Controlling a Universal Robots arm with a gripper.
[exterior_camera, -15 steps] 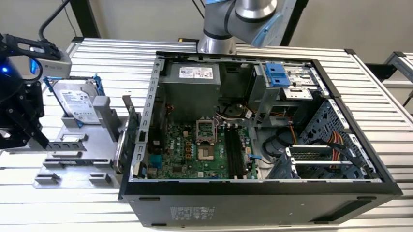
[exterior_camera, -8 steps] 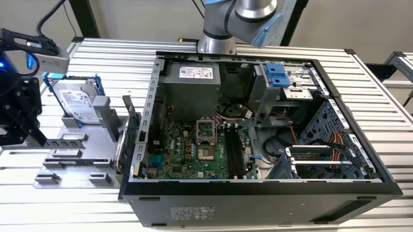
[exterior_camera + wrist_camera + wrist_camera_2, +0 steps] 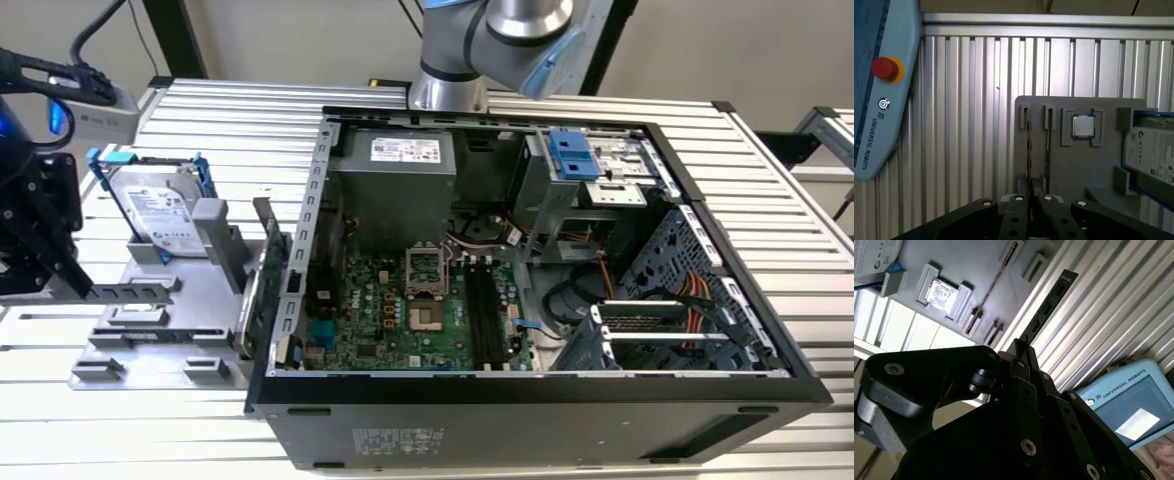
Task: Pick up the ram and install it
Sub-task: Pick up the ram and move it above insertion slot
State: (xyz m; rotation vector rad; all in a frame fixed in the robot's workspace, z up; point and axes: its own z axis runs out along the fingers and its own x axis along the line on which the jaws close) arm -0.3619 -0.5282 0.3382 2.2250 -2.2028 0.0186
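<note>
The ram [image 3: 134, 290] is held in my gripper above the grey holder plate [image 3: 160, 345], at the exterior view's left. In the first wrist view the ram [image 3: 1028, 145] is a thin edge running away from my fingertips. In the second wrist view the ram [image 3: 1049, 305] is a dark strip with chips. My gripper [image 3: 83, 290] is raised, holding the near end of the stick. In both wrist views the gripper [image 3: 1032, 186] [image 3: 1021, 347] has its fingers pressed close together on that end. The long black memory slots [image 3: 483, 315] lie on the motherboard inside the open computer case [image 3: 534, 385].
The holder plate [image 3: 1064, 170] carries another thin board [image 3: 1047, 145] in a slot, a processor chip [image 3: 1083, 126] and a hard drive [image 3: 160, 205]. A blue teach pendant [image 3: 879, 100] lies on the ribbed table beside the plate. An upright card [image 3: 276, 270] stands by the case's wall.
</note>
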